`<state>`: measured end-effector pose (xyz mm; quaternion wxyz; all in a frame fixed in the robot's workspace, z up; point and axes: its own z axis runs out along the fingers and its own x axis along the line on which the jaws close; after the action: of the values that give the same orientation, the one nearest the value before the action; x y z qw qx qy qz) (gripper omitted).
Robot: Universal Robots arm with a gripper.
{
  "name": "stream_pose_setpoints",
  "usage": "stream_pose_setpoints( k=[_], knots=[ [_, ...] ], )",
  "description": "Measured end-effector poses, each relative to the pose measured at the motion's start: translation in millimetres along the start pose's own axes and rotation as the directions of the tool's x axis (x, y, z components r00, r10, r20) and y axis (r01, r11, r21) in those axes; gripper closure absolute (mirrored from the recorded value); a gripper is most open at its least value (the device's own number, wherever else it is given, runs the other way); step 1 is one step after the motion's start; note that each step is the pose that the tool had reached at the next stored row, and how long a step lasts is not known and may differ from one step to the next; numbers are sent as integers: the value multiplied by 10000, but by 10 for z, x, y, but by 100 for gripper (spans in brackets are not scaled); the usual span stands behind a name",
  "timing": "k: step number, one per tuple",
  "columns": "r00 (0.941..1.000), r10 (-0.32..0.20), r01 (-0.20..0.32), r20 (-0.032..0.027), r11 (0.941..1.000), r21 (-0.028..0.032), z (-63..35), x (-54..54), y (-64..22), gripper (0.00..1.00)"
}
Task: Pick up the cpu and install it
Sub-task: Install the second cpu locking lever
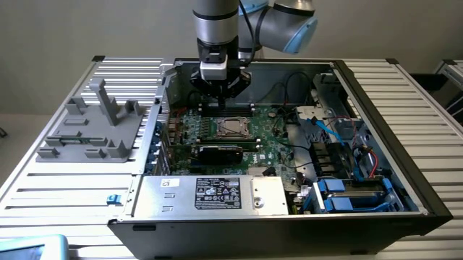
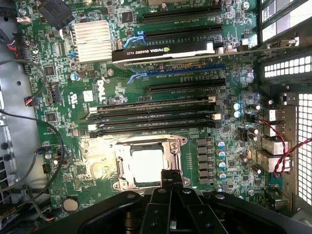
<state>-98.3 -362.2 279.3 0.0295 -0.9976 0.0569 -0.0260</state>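
Pale grey walls stand behind a worktop (image 1: 65, 184) made of ribbed aluminium profiles, and on it lies an open black computer case (image 1: 405, 179) with the green motherboard (image 1: 271, 138) facing upward. Above the case hangs the robot arm (image 1: 217, 21), and its hand (image 1: 220, 101) points straight down into the case. The fingers (image 2: 171, 176) are closed together with no gap between them, and nothing is held in them. Directly under the hand, a little toward the front of the case, sits the metal socket frame (image 2: 146, 165), and the cpu (image 2: 145, 165) lies flat inside it; its top shines very bright under the light. In the wrist view the fingertips reach the edge of this frame, but I cannot tell if they touch it. Further from the hand, past the socket, are the memory slots (image 2: 156, 116) and a graphics card (image 2: 163, 48). Nearest to the front wall of the case lies a silver box (image 1: 210, 194) with a black-and-white label. Well apart from the hand, at the exterior view's left, a grey fixture (image 1: 94, 127) stands on the worktop.
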Motion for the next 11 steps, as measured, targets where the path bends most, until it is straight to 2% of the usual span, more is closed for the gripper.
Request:
stream_pose_setpoints(
  k=[11],
  knots=[
    [10000, 2, -2, 17, 10000, 11, 9, 18, 23, 89]
  ],
)
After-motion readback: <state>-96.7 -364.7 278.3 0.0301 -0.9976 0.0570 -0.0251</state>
